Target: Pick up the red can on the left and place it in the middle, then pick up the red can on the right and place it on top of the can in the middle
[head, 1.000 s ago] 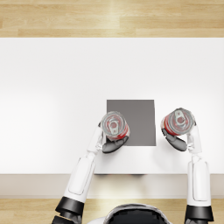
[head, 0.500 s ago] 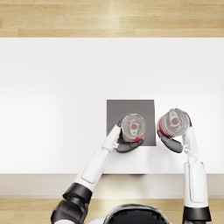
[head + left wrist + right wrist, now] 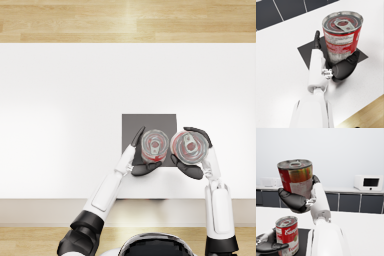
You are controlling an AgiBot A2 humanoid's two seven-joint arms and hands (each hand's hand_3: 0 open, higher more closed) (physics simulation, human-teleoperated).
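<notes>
One red can (image 3: pixel 154 146) stands upright on the dark mat (image 3: pixel 150 122) in the middle of the white table (image 3: pixel 65 100). My left hand (image 3: pixel 142 161) lies around its base: the thumb touches the can (image 3: pixel 342 37), the fingers (image 3: pixel 316 41) stretch straight with a gap to it. The left hand (image 3: pixel 328 71) holds nothing. My right hand (image 3: pixel 197 161) grips the second red can (image 3: pixel 189 147), just right of the first. In the right wrist view this held can (image 3: pixel 296 176) hangs well above the standing can (image 3: pixel 287 234), with my right hand (image 3: pixel 296 200) wrapped around its lower half.
The table's front edge (image 3: pixel 128 199) runs close behind both hands. Wooden floor shows beyond the table's far edge. A microwave (image 3: pixel 368 182) and dark cabinets stand in the background of the right wrist view.
My left arm carried its can rightward onto the mat, and its fingers have straightened away from it. The right hand moved its can slightly left, toward the mat.
</notes>
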